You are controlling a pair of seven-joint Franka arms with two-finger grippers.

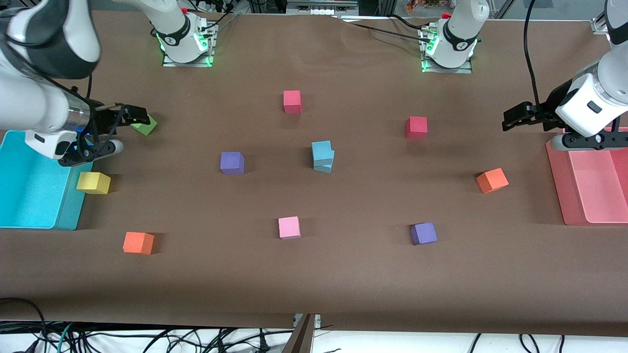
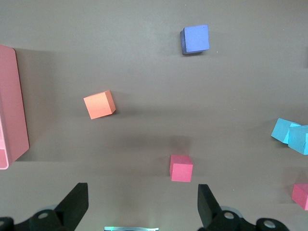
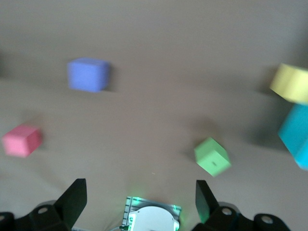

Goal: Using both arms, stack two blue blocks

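Observation:
The two blue blocks (image 1: 323, 156) stand stacked in the middle of the table, the upper one twisted and shifted a little on the lower. They also show at the edge of the left wrist view (image 2: 291, 136). My left gripper (image 1: 512, 120) is open and empty, up over the table at the left arm's end, beside the pink tray (image 1: 557, 186); its own view shows it (image 2: 141, 188) with the fingers wide apart. My right gripper (image 1: 135, 115) is open and empty over the green block (image 1: 144, 126) at the right arm's end; its own view shows it (image 3: 139, 184) with the fingers wide apart.
Loose cubes lie around the stack: two red (image 1: 292, 101) (image 1: 416, 127), two purple (image 1: 232, 163) (image 1: 423, 233), two orange (image 1: 492, 180) (image 1: 138, 242), one pink (image 1: 289, 227), one yellow (image 1: 93, 183). A cyan bin (image 1: 29, 215) stands at the right arm's end.

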